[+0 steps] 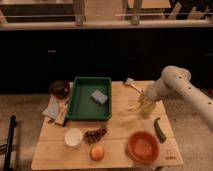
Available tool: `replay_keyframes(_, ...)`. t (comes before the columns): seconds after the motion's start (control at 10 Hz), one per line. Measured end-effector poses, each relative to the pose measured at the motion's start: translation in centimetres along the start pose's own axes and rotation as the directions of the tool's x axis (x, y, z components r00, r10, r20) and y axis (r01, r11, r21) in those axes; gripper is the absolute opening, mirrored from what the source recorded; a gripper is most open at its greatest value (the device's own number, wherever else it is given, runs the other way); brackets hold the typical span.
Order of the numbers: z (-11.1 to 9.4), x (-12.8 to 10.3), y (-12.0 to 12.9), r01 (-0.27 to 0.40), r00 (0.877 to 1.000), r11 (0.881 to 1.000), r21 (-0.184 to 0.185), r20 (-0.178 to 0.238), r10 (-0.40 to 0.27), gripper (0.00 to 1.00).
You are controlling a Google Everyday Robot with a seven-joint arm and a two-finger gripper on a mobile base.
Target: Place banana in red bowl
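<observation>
My claw (145,101) is low over the right half of the counter (117,131), about midway between the far and near edges, on the end of my white arm (175,84), which comes in from past the right edge. Can't tell if the claw is apart or together, it merges with what's under it.

Directly under or against it is a yellow-green cup (147,110), upright. Whether they touch, can't tell.

The banana (133,106) is a pale yellow streak just left of the claw. I can't tell if I'm gripping it.

The red bowl (143,147) is well apart from that, at the near right corner. Nothing seen inside it.

Between the cup and the bowl, by the right edge, lies a dark green vegetable (159,130), lengthwise toward the near edge.

Behind the claw, at the far edge, is a white-handled utensil (132,85).

The green tray (86,104) is mid-counter toward the far edge, with a grey-blue sponge (99,96) in it.

The dark glass bowl (60,89) is at the far left corner, with cloth and packets (56,111) along the left edge.

Near edge, left to right:
- white bowl (73,137)
- dark grape cluster (95,134)
- orange round fruit (97,152)
</observation>
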Motion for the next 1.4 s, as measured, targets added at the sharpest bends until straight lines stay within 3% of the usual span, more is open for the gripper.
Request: replay_keyframes(1.4,0.2,-1.6,9.1,0.079,0.997,0.993,-0.087,0.029,-0.076,0.05)
